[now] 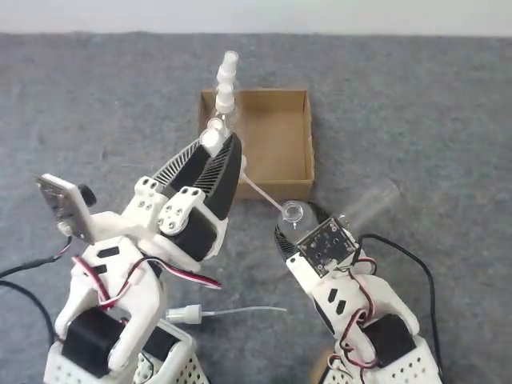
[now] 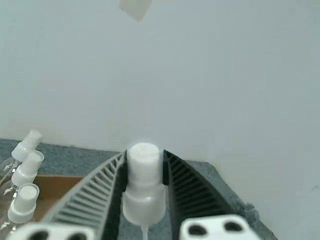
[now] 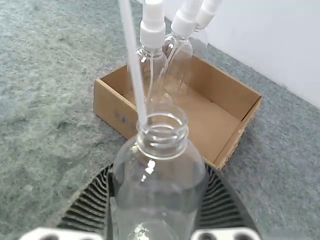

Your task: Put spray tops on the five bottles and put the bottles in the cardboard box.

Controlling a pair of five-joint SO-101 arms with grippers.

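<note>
Here we find the left gripper (image 1: pixel 214 142) closed on a white spray top (image 2: pixel 144 186), one finger on each side of its collar. The top's dip tube (image 3: pixel 132 60) slants down to the open neck of a clear bottle (image 3: pixel 157 195). The right gripper (image 3: pixel 157 172) is clamped around that bottle's body, neck up, just in front of the cardboard box (image 1: pixel 309 136). Three capped bottles (image 1: pixel 226 80) stand together in one far corner of the box. A spare spray top (image 1: pixel 186 314) lies on the grey table covering (image 1: pixel 96 104) beside the left arm's base.
</note>
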